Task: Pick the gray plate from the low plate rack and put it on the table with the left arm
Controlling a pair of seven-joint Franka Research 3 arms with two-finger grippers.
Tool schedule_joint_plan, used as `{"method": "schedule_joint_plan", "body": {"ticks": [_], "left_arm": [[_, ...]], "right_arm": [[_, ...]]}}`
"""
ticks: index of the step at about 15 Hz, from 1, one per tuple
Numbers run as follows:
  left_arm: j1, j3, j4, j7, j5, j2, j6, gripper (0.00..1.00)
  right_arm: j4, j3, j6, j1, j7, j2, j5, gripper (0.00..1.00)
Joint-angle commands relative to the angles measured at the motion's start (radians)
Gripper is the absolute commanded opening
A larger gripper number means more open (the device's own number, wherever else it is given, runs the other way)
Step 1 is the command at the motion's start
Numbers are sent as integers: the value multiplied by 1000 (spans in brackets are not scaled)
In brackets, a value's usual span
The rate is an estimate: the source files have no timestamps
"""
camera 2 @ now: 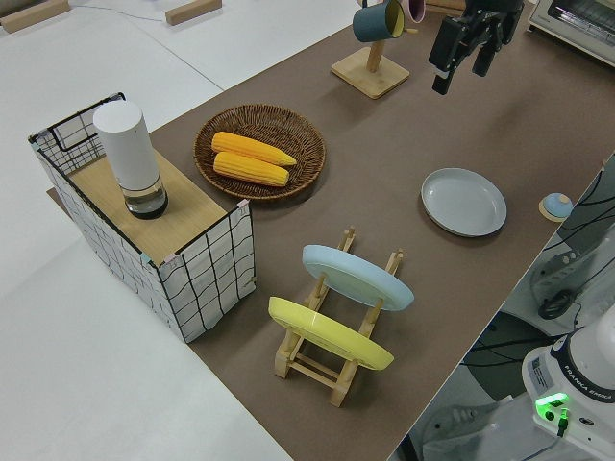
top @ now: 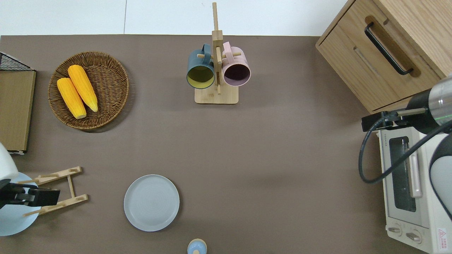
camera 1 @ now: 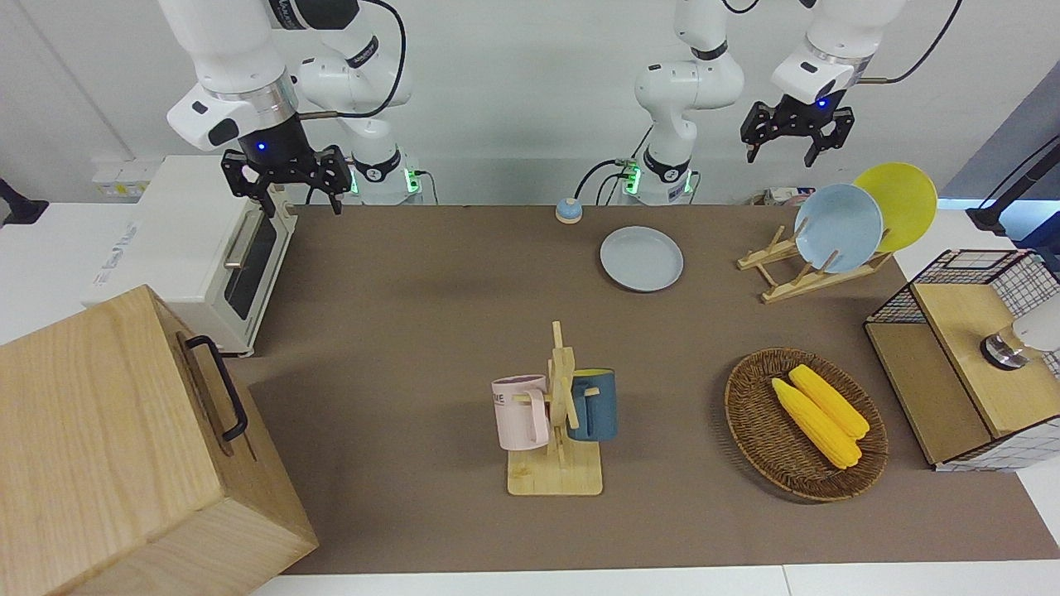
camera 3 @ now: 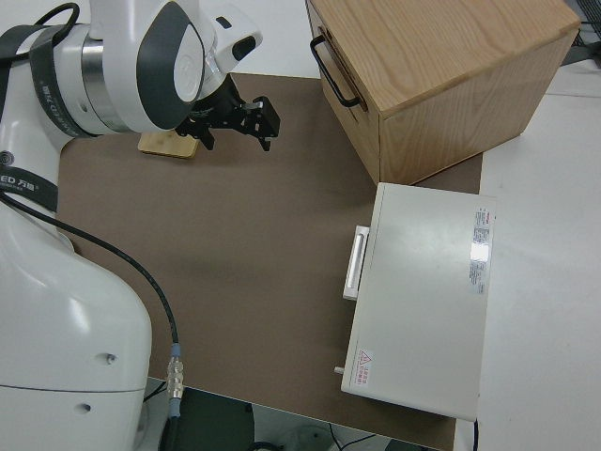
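The gray plate [camera 1: 642, 258] lies flat on the brown table [camera 1: 414, 290], beside the low plate rack [camera 1: 787, 277] and toward the table's middle from it; it also shows in the overhead view [top: 151, 202] and the left side view [camera 2: 463, 202]. The rack [top: 70, 186] holds a light blue plate [camera 1: 838, 228] and a yellow plate [camera 1: 898, 203]. My left gripper [camera 1: 797, 147] is open and empty, raised high. In the overhead view the left gripper [top: 42, 197] is over the rack's end with the light blue plate. My right gripper [camera 1: 286, 186] is open and parked.
A mug tree [camera 1: 563, 414] with a pink and a blue mug stands mid-table. A wicker basket [camera 1: 749, 414] holds two corn cobs. A wire-sided wooden box [camera 1: 961, 364], a white toaster oven [camera 1: 199, 240], a wooden drawer cabinet [camera 1: 124, 447] and a small blue bell [camera 1: 568, 210] are also here.
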Motion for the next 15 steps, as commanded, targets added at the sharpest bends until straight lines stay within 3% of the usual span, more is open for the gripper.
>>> {"method": "schedule_joint_plan", "body": {"ticks": [1,11,15], "left_arm": [[-13,-6,20,-17,44,7,-30,995],[-8,1,-56,-11,-25,20,128,1000],[-2,11,-56,3,-46,13,125,1000]], "right_arm": [[21,20,-16,-22,13,9,-3,983],[20,20,-16,-22,13,9,-3,983],[20,20,-16,-21,13,9,-3,983]]}}
